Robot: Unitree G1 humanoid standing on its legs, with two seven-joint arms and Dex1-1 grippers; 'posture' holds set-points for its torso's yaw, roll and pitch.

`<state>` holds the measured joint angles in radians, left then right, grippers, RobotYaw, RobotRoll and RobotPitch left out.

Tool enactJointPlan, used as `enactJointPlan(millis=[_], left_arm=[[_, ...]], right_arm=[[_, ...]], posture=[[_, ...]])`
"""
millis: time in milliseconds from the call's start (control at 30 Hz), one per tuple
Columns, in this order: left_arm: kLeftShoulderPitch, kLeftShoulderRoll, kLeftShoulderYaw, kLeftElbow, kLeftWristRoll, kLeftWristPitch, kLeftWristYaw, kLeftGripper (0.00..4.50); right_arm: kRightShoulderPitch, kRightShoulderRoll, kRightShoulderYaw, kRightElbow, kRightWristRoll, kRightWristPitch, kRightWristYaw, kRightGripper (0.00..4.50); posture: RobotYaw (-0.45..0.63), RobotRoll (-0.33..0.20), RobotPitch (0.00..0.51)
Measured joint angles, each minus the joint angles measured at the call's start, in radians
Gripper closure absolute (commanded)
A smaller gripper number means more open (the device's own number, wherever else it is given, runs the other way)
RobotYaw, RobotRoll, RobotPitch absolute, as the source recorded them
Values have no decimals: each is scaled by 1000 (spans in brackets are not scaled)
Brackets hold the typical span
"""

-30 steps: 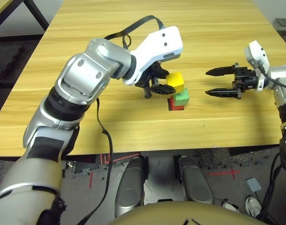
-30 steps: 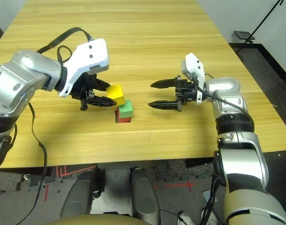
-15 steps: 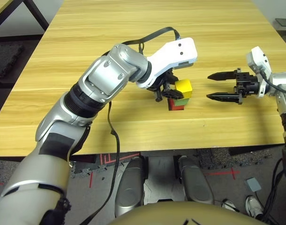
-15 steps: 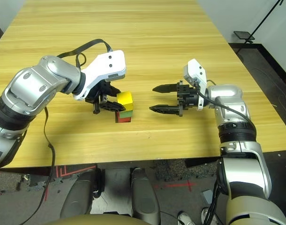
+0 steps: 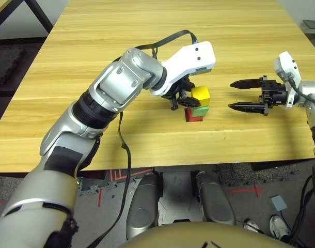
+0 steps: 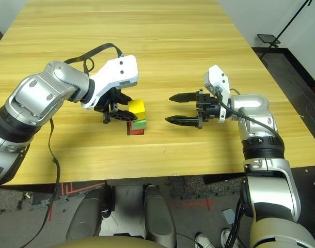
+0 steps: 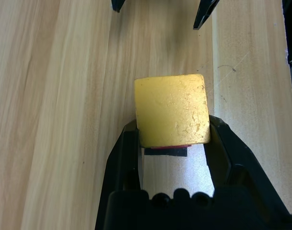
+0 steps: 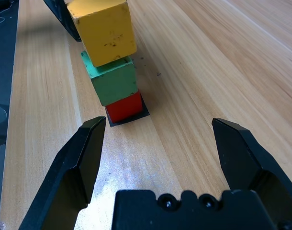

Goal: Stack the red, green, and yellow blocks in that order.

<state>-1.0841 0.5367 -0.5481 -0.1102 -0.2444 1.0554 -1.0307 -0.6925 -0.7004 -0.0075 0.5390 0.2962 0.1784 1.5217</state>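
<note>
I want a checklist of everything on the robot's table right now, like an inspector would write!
Surface: wooden table, bare apart from a flat black square patch under the stack.
Job's things: red block on the patch, green block on the red, yellow block on top; whether it rests fully on the green cannot be told.
Clutter: nothing seen.
Grippers: left gripper shut on the yellow block; right gripper open, empty, beside the stack and apart from it.
Cables: black cable looping over the left wrist, another hanging off the table's front edge.
Surroundings: dark floor with red tape marks; black stand legs past the table's right side.
</note>
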Motion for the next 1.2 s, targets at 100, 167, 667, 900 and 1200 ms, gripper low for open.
enactJointPlan(millis=[100, 167, 667, 900, 1200], left_arm=[[-1, -2, 1, 0, -1, 0, 0, 2537], [-1, -2, 1, -2, -1, 0, 0, 2537], [-7, -2, 0, -23, -4, 22, -7, 2537], [-13, -2, -4, -24, -4, 25, -10, 1829], [-11, -4, 43, -26, -42, 19, -14, 31]], right_arm=[[1, 0, 0, 0, 0, 0, 0, 0], [2, 0, 0, 0, 0, 0, 0, 0], [3, 4, 0, 3, 0, -1, -12, 0], [3, 6, 0, 4, 0, -1, -18, 0], [5, 5, -1, 20, 0, -14, -19, 0]], posture=[[113, 119, 199], [114, 122, 200], [118, 133, 202], [114, 134, 196], [122, 108, 185]])
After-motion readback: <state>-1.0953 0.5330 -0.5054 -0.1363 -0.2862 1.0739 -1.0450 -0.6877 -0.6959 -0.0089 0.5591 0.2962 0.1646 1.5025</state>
